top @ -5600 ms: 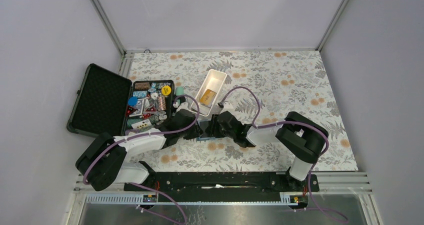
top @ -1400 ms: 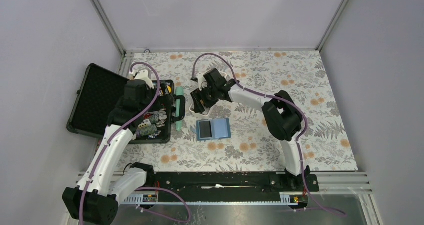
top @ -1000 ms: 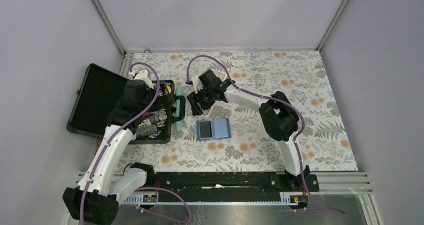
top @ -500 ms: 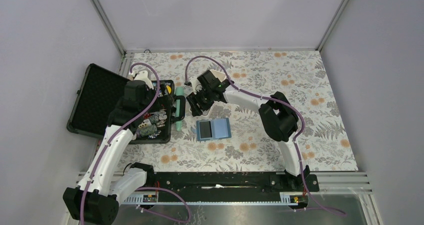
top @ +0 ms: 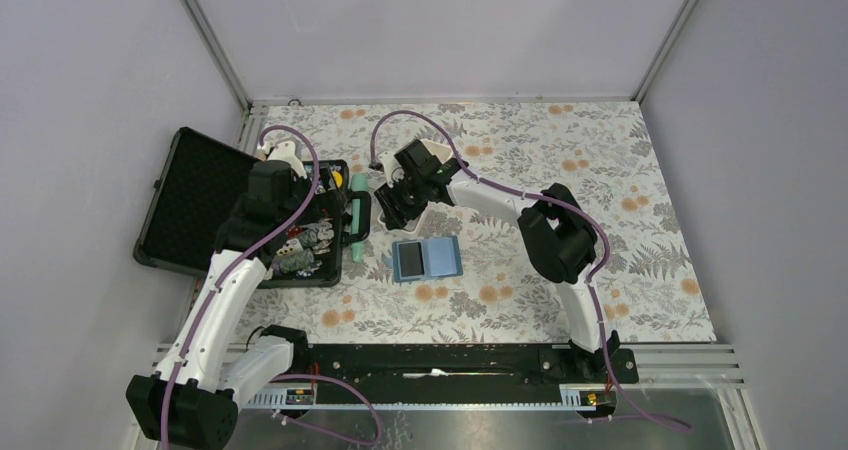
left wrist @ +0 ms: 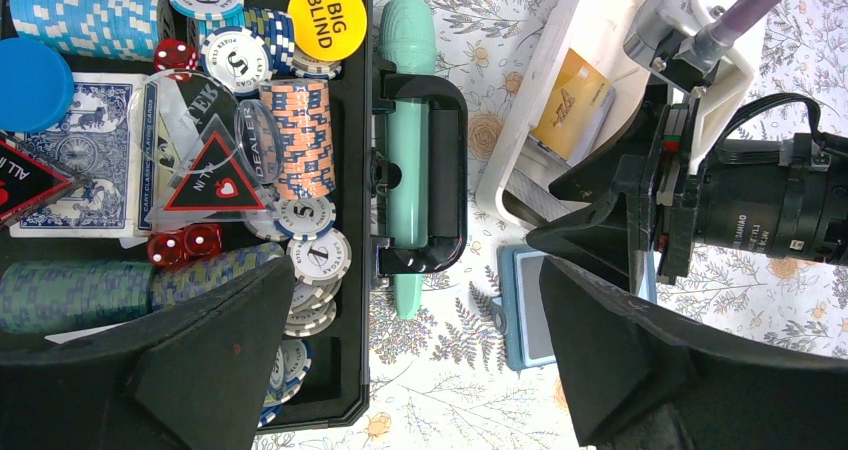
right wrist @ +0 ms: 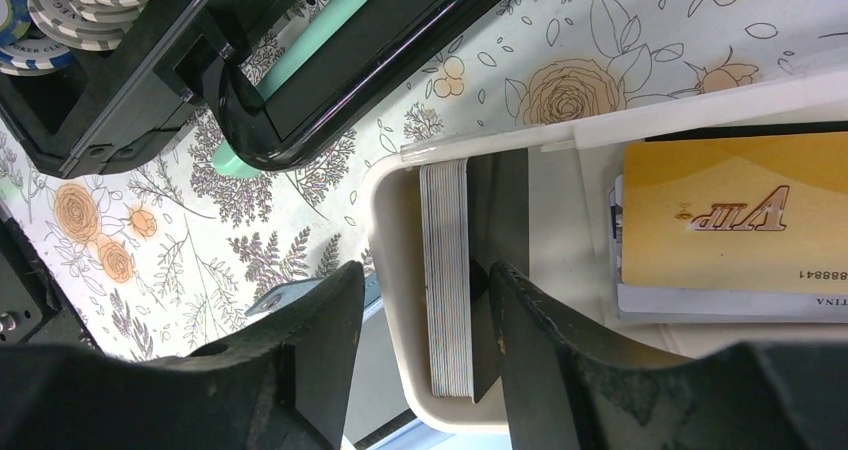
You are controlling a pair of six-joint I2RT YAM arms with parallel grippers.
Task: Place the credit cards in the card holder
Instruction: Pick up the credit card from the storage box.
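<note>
Gold "VIP" card in tray; right hand half-spread, left hand wide (both empty).

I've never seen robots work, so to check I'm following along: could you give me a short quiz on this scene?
1. True or false: the card holder lies open on the table.
2. Which gripper hovers over the white tray: A left, B right?
3. What word is printed on the gold card?

Key: 1 true; 2 B, the right gripper; 3 VIP.
</note>
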